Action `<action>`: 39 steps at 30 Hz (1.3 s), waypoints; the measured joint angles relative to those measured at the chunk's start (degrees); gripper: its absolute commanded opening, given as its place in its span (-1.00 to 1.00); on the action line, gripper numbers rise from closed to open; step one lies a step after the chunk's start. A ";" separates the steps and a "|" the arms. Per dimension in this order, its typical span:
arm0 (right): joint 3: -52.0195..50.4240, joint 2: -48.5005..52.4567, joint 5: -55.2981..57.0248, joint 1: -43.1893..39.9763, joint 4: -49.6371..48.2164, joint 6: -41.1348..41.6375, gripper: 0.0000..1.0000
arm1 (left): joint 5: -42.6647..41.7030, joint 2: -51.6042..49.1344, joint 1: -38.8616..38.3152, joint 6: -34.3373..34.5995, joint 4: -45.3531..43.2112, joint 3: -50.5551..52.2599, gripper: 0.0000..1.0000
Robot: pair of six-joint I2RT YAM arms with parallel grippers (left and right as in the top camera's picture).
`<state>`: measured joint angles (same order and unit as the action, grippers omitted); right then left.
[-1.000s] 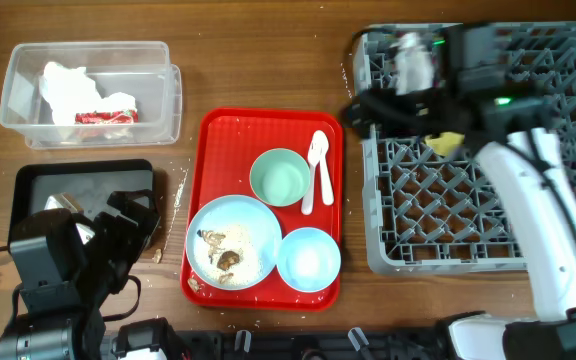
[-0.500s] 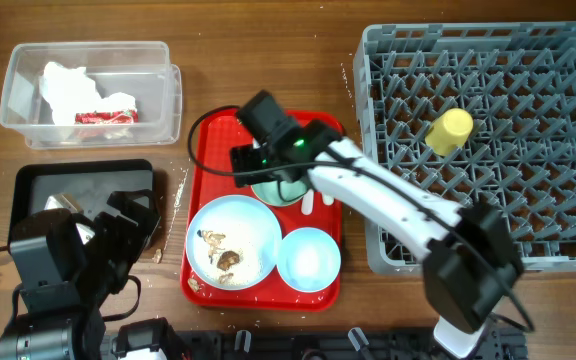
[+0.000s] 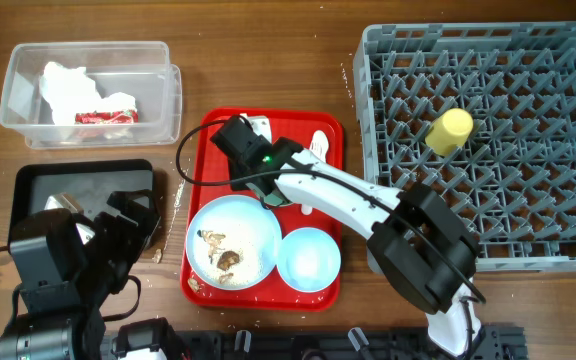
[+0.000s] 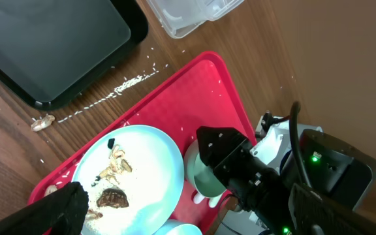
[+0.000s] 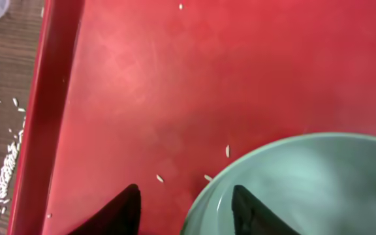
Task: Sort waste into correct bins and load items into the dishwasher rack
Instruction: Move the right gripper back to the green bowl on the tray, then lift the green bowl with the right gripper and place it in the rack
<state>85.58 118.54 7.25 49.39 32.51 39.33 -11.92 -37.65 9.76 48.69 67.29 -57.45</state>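
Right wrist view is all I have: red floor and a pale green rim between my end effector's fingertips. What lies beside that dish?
Observer: A white plastic spoon lies on the flat red plastic tray, on the side of the pale green small round dish that faces the large grey plastic dishwasher rack.
Operator: Anything loaded in there?
Observer: One yellow-green cup rests among the rack's pegs.
Operator: Is the plate on the tray clean?
Observer: No, the larger light blue round plate holds brownish food scraps.
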 measured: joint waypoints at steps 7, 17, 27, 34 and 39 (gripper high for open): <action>0.00 0.74 0.98 0.20 -0.04 -0.09 -0.43 | 0.02 0.00 0.00 0.00 0.00 0.00 1.00; 0.00 2.14 0.92 0.50 -0.13 -0.09 -0.82 | 0.00 0.00 0.00 0.00 0.00 0.00 1.00; 1.60 -2.58 -0.61 -1.14 5.14 -1.68 -0.91 | 0.00 0.00 0.00 0.02 0.00 0.00 1.00; 1.60 -21.38 -7.87 -14.82 9.84 -7.91 -0.91 | 0.00 0.00 0.00 0.00 0.00 0.00 1.00; 2.10 -31.06 -14.14 -32.79 18.64 -13.92 -0.91 | 0.00 0.00 0.00 0.00 0.00 0.00 1.00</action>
<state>87.68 87.48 -6.90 16.60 51.16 25.41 -11.92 -37.65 9.76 48.69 67.29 -57.45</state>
